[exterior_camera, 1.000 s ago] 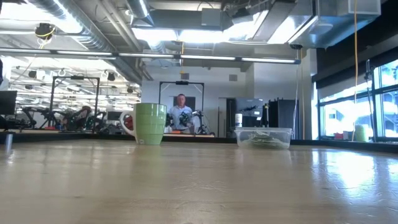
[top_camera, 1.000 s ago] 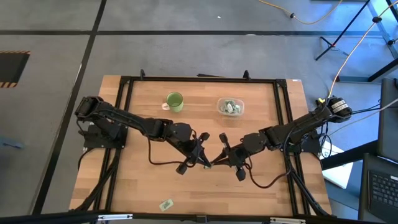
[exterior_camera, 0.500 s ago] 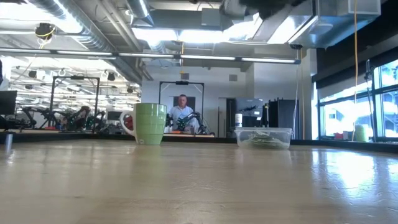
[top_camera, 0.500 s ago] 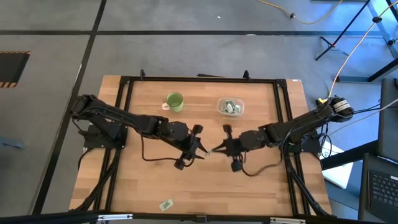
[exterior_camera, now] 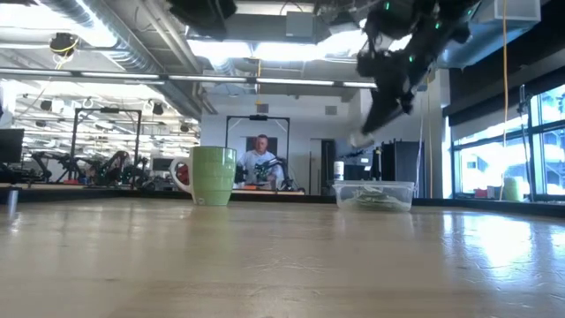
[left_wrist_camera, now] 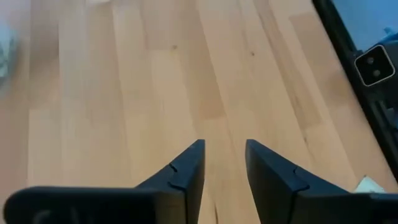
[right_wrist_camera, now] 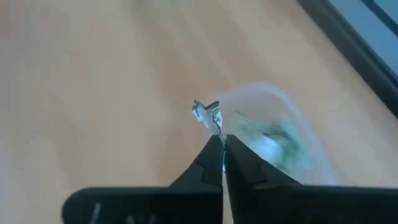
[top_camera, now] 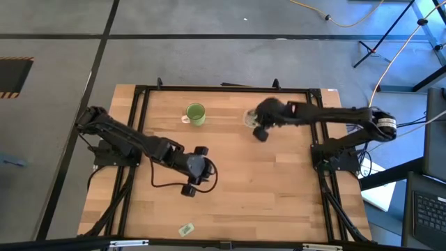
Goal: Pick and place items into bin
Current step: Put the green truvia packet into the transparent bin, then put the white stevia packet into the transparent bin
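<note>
My right gripper (right_wrist_camera: 221, 142) is shut on a small pale green and silvery packet (right_wrist_camera: 208, 114) and hangs in the air over the clear bin (exterior_camera: 375, 195), which stands at the table's far side and holds several packets. In the high view the right gripper (top_camera: 259, 133) covers most of the bin (top_camera: 247, 117). My left gripper (left_wrist_camera: 222, 149) stands open over bare wood left of the table's middle (top_camera: 208, 173), with nothing between its fingers. One more packet (top_camera: 185, 229) lies flat near the table's near edge. My right gripper pinches the packet by its lower edge (right_wrist_camera: 216, 129) between its two fingertips. The fingers slant down toward the bin. The packet (exterior_camera: 360, 140) sticks out beyond the fingertips, lifted clear above the bin.
A green mug (top_camera: 196, 113) stands left of the bin at the far side. A black frame (top_camera: 317, 132) runs along the table's edges. Bare wood stretches across the middle and the near right. A person sits in the room far behind the table (exterior_camera: 259, 159).
The two grippers were together at the table's middle with the packet between them. My right gripper has swung toward the far edge and now hangs over the bin with the packet. My left gripper has drawn back toward the table's left.
</note>
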Robot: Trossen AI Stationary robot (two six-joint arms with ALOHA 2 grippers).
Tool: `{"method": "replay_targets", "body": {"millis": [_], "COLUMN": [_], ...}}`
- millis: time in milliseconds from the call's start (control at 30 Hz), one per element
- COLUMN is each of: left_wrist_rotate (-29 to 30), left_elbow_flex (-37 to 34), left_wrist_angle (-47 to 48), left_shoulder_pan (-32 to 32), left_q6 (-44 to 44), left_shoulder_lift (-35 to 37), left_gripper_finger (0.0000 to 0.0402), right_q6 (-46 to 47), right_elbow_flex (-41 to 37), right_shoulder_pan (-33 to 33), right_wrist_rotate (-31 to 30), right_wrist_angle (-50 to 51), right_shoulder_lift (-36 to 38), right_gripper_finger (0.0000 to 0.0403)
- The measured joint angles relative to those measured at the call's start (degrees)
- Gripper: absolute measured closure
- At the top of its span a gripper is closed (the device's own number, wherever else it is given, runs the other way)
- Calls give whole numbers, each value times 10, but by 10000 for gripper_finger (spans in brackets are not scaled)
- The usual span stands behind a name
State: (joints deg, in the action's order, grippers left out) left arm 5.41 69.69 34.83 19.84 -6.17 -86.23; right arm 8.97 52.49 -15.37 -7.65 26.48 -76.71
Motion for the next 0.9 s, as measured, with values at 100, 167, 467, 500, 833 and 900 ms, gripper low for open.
{"method": "replay_targets", "body": {"millis": [100, 167, 467, 500, 833, 900], "left_wrist_rotate": [11, 11, 10, 10, 27, 34], "left_elbow_flex": [0, 0, 0, 0, 0, 0], "left_wrist_angle": [3, 3, 3, 3, 2, 1], "left_shoulder_pan": [16, 26, 52, 55, 86, 92], "left_q6": [-20, -22, -52, -54, -83, -83], "left_shoulder_lift": [0, 0, 0, 0, -3, -3], "left_gripper_finger": [297, 299, 300, 300, 300, 300], "right_q6": [0, 0, -2, -3, 0, 7], "right_elbow_flex": [0, 0, 0, 0, 0, 0], "right_shoulder_pan": [-62, -95, -143, -142, -141, -141], "right_wrist_rotate": [10, 61, 117, 118, 110, 81], "right_wrist_angle": [29, 41, 40, 40, 31, 33], "right_shoulder_lift": [0, -1, -69, -79, -129, -130], "right_gripper_finger": [399, 396, 393, 393, 350, 333]}}
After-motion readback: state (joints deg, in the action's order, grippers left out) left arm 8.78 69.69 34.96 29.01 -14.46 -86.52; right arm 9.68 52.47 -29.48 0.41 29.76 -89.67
